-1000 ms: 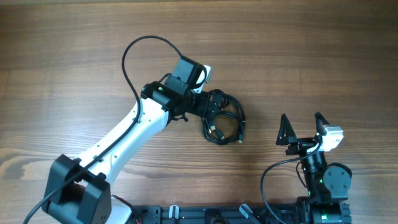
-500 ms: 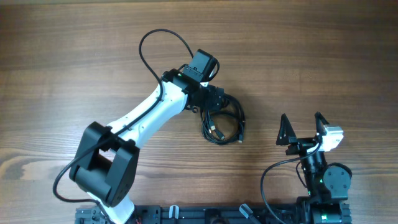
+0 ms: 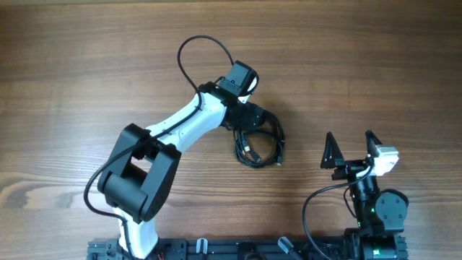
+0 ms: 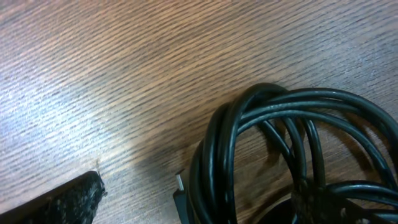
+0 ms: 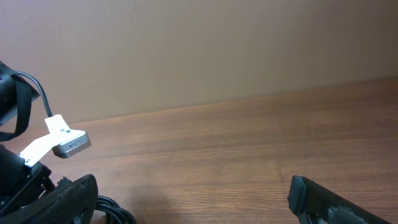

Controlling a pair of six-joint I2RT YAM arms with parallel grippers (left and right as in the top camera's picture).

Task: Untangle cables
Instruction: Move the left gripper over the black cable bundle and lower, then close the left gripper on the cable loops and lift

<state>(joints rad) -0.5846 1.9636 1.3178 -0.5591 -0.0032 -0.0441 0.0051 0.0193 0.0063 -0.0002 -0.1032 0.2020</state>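
**Inspector:** Location of the cables?

**Recorder:** The cables (image 3: 258, 144) lie as one tangled black coil, flat on the bare wood of the table (image 3: 361, 58), near its middle.

**Inspector:** Relation to the left gripper?

**Recorder:** The left gripper (image 3: 254, 119) sits over the coil's upper-left edge. In the wrist view its jaws are spread wide. The rim of the loops and a silver-tipped plug end (image 4: 179, 186) lie between the fingers, and nothing is clamped. Whether a finger touches the cord cannot be told.

**Inspector:** Arm pose?

**Recorder:** The left arm stretches diagonally from the near edge of the table, with the wrist angled down at the coil.

**Inspector:** The other side?

**Recorder:** The right gripper (image 3: 351, 148) stands to the right of the coil, well apart from it. Its jaws are wide and empty, the fingers point away from its base, and the arm is folded close above that base.
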